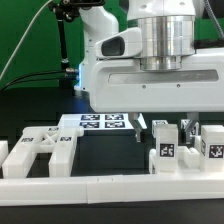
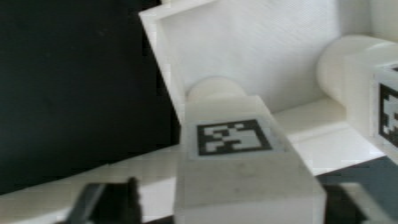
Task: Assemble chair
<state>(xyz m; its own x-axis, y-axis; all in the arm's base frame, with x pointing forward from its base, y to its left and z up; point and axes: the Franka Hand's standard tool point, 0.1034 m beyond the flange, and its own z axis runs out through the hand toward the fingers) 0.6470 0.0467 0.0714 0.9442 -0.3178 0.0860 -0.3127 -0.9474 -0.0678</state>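
Note:
My gripper (image 1: 162,128) hangs over the chair parts at the exterior view's right. Its jaws stand open, one on each side of a white square leg (image 1: 165,152) with a black-and-white tag. In the wrist view the leg (image 2: 235,140) fills the space between the two dark fingers (image 2: 107,200), with a thin gap at each side. A flat white slab (image 2: 214,50) lies behind the leg, and another tagged white part (image 2: 356,75) lies beside it. A second tagged block (image 1: 212,146) stands at the far right. A forked white part (image 1: 40,152) with tags lies at the left.
The marker board (image 1: 105,122) lies flat on the black table behind the parts. A low white rim wall (image 1: 110,190) runs along the front. The arm's white body (image 1: 150,70) fills the upper middle of the exterior view.

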